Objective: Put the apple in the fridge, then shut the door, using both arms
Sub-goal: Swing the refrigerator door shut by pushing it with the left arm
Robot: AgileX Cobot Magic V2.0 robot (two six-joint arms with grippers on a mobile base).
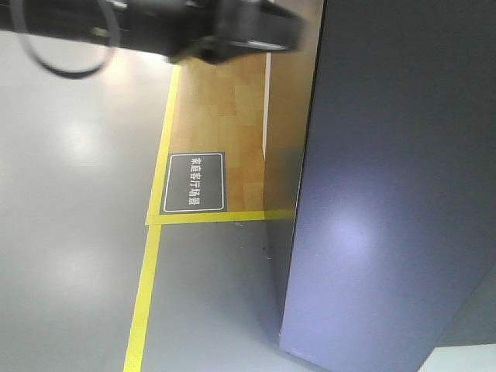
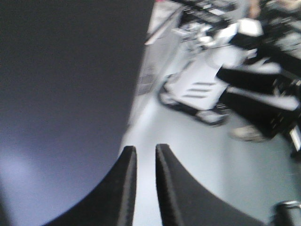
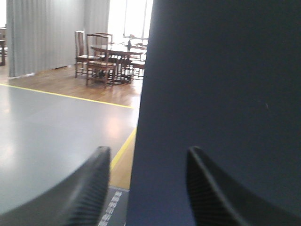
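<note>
The fridge [image 1: 387, 194] shows only as a tall dark grey face filling the right of the front view; I cannot tell the door from the cabinet side. The apple is out of view. A blurred black arm [image 1: 232, 27] crosses the top of that view. My left gripper [image 2: 146, 150] has its fingers a narrow slit apart with nothing between them, and the dark grey fridge face [image 2: 66, 94] is close on its left. My right gripper [image 3: 148, 149] is open; the edge of the dark grey fridge panel [image 3: 221, 94] runs between its fingers in the view, and contact cannot be judged.
Grey floor with a yellow line [image 1: 143, 294] and a dark floor sign [image 1: 193, 182] lies left of the fridge, with wood flooring beyond. A table with chairs [image 3: 110, 59] stands far off. White and black equipment [image 2: 211, 80] stands on the floor to the right in the left wrist view.
</note>
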